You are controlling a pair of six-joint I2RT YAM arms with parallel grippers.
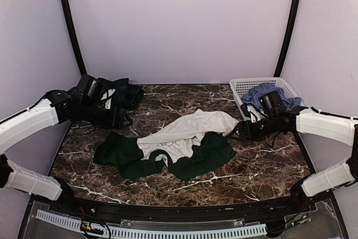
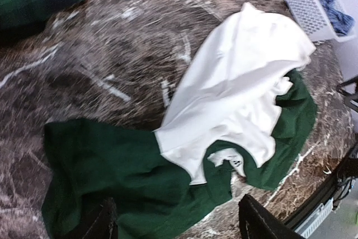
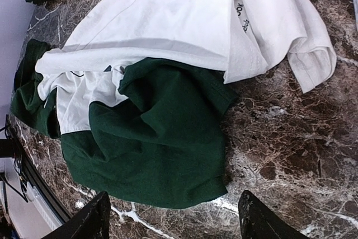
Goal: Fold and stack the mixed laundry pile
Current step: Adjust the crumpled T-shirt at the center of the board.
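Dark veined marble tabletop (image 1: 268, 166). My left gripper (image 1: 122, 119) and right gripper (image 1: 234, 131) hover empty, fingers apart, at ten and three o'clock of a soft, crumpled white-and-dark-green garment (image 1: 173, 146) lying mid-table. It looks light and limp and will likely sag, so I'd pinch its outer edges.

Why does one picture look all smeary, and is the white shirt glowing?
Left wrist view: smeary all over, the marble table looks streaked, and the white part of the white and green garment glares so its folds wash out. Right wrist view: sharper, with small dark print showing on the white cloth. Top external view: even, soft light and no hard shadows.
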